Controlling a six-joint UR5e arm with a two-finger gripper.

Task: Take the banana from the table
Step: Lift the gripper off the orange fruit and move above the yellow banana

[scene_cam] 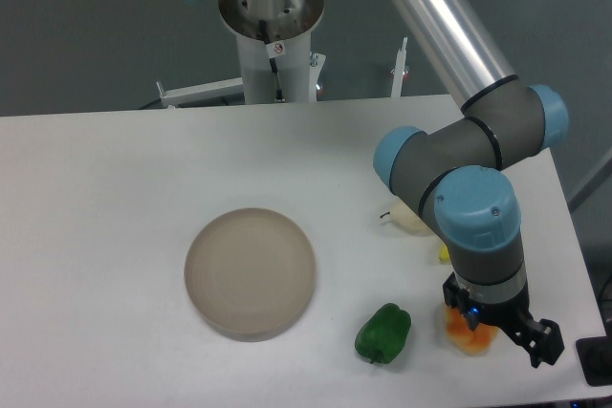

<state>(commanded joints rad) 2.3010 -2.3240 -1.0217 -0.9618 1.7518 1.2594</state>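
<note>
Only a small yellow sliver of the banana point(444, 253) shows on the white table point(115, 188), just left of my wrist; the rest is hidden under the arm. My gripper point(492, 336) hangs high near the table's front right edge, below the grey and blue wrist. It is right over an orange lumpy fruit point(466, 332), which peeks out on its left side. One black finger point(541, 342) sticks out to the right. The jaws are open.
A cream-white round bulb point(405, 218) lies half under the arm's elbow. A green pepper point(384, 333) lies left of the gripper. A round beige plate point(251, 272) sits mid-table. The robot base point(273, 26) stands behind the far edge.
</note>
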